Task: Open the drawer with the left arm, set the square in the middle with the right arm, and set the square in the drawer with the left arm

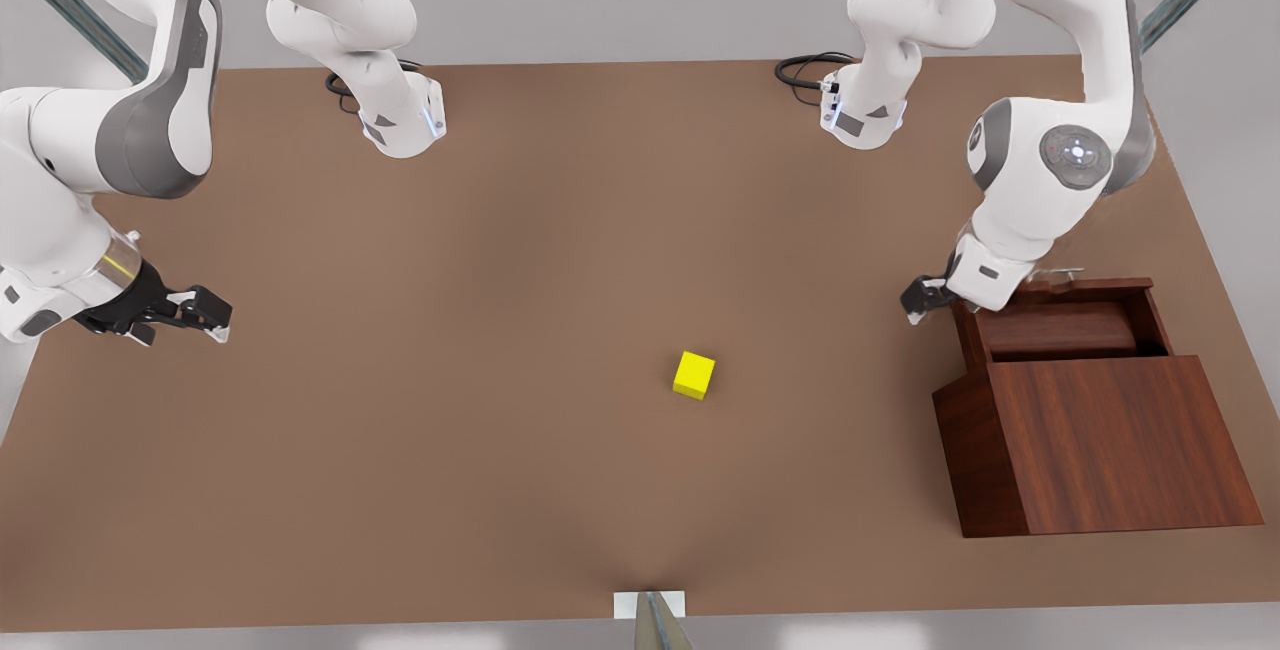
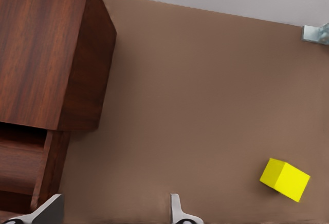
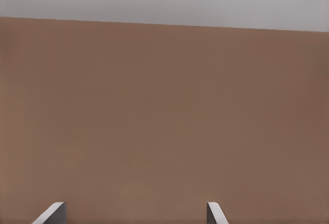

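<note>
The yellow square rests on the bare brown tabletop near its middle. Toward the front view's right, the drawer is pulled out of the wooden cabinet, and its inside looks empty. My left gripper hovers beside the drawer's outer corner, open and holding nothing, with the square off to one side of it. My right gripper waits low over the table at the front view's left, open and empty, far from the square.
Both arm bases stand at the table's far edge with black cables beside them. A small grey fixture sits at the near edge. The table's right edge runs close behind the cabinet.
</note>
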